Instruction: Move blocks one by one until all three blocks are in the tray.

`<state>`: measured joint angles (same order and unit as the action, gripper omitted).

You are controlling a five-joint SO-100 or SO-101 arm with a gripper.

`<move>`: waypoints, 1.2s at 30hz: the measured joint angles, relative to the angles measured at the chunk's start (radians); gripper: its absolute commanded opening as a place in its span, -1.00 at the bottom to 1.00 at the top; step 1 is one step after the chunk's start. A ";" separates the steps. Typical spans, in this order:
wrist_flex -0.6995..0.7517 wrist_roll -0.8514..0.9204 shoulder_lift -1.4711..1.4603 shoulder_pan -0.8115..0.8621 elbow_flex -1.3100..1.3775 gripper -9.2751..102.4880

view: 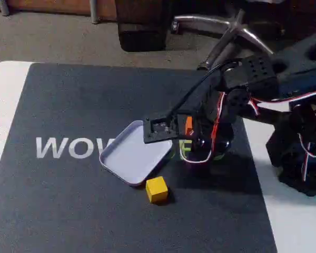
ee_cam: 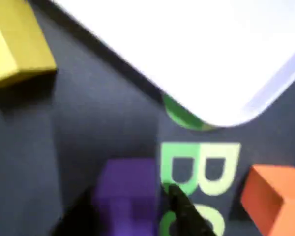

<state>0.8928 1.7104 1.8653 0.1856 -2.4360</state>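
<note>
In the wrist view the purple block [ee_cam: 127, 194] lies on the dark mat at the bottom, between my gripper's [ee_cam: 130, 211] two black fingers. One slanted fingertip [ee_cam: 182, 204] stands just to its right and a dark finger shape sits low on its left. The jaws look open around it. The orange block [ee_cam: 273, 199] rests on the mat at the lower right and the yellow block [ee_cam: 19, 46] at the upper left. The pale tray [ee_cam: 265, 93] fills the top. In the fixed view my gripper [view: 200, 153] is low, right of the tray [view: 118, 163]; the yellow block [view: 157, 189] sits in front of it.
A dark mat [view: 68, 211] with white and green lettering covers the table. The arm's base [view: 300, 158] stands at the right on the white tabletop. A chair base [view: 237, 31] and floor lie beyond the far edge. Open mat stretches left and front of the tray.
</note>
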 measured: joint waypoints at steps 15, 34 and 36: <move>-0.006 -0.170 0.086 0.006 0.124 -0.98; -0.006 -0.373 -0.430 0.074 0.612 -0.52; 0.003 -0.350 -0.430 0.074 0.614 -0.47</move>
<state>0.8958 1.3606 1.4358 0.2592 -1.8224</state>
